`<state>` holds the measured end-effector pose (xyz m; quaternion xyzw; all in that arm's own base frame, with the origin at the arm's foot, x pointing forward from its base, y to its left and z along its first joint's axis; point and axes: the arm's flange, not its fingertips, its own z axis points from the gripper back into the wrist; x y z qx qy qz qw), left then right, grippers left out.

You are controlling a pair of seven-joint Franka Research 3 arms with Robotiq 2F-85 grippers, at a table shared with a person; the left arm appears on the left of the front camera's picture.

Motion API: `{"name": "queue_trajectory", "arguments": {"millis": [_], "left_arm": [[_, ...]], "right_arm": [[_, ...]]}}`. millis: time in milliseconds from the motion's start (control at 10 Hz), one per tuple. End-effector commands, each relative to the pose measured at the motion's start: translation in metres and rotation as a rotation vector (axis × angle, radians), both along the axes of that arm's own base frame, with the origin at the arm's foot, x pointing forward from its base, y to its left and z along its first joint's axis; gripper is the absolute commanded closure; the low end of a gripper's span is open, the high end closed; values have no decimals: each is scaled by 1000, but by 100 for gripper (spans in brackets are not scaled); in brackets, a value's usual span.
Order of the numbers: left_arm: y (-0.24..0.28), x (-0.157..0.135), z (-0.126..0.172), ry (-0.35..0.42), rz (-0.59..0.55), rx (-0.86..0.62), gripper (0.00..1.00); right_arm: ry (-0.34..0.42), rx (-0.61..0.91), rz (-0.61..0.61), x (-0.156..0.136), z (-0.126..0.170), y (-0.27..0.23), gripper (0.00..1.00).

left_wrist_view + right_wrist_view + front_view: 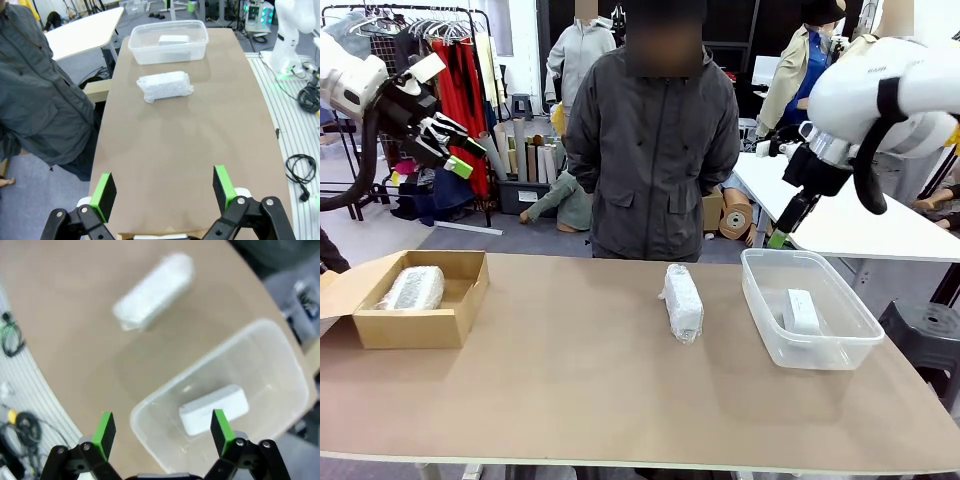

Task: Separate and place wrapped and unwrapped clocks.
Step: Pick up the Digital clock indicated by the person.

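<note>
A wrapped clock (683, 302) in crinkly clear film lies on the brown table's middle; it also shows as the wrapped clock (165, 85) and the blurred wrapped clock (152, 291). A second wrapped clock (412, 288) rests inside the cardboard box (462, 300). The bare white clock (801, 311) lies in the clear tub (763, 308), seen too as the clock (173, 39) and the clock (214, 409). My left gripper (457, 150) hangs open high at the far left, above the box. My right gripper (777, 238) hovers open above the tub's far edge. Nothing is held.
A person in a dark jacket (653, 150) stands at the table's far side, behind the middle. Clothes racks and a white table (840, 220) stand beyond. Cables (301, 168) lie on the floor beside the table edge.
</note>
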<state>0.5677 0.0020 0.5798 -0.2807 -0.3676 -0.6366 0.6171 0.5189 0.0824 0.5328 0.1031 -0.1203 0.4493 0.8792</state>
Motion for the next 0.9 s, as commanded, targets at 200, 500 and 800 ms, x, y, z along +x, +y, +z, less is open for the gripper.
{"name": "queue_trajectory", "arguments": {"millis": [200,500,800], "left_arm": [[0,-2,1,1,-3,-2,0],[0,-2,1,1,-3,-2,0],[0,-2,1,1,-3,-2,0]], "right_arm": [[-102,251,246,-23,38,-14,0],[-109,406,348,-12,77,-20,0],[-98,415,417,4,90,-44,0]]}}
